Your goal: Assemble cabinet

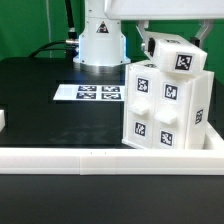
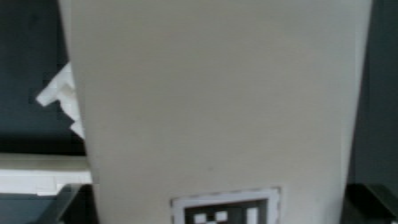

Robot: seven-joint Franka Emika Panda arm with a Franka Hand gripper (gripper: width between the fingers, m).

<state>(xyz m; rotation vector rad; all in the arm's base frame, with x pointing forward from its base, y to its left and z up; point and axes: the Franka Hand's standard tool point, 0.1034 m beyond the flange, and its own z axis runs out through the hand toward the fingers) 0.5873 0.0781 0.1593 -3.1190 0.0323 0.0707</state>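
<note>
The cabinet [image 1: 165, 105] is a large white box with several black-and-white tags. It stands at the exterior view's right, against the front rail. A smaller white tagged block [image 1: 178, 57] sits tilted at its top. My gripper [image 1: 174, 42] comes down from above and its jaws stand on either side of this block. In the wrist view the white block [image 2: 205, 100] fills the picture, with a tag at its near end. My gripper [image 2: 222, 208] is shut on it, with a dark finger [image 2: 63, 205] at each side. Whether the block rests on the cabinet is hidden.
The marker board [image 1: 88, 94] lies flat on the black table [image 1: 40, 100] behind the cabinet. A long low white rail [image 1: 90, 155] runs along the front edge. A small white piece [image 1: 3, 120] shows at the exterior view's left edge. The arm's base [image 1: 100, 40] stands at the back.
</note>
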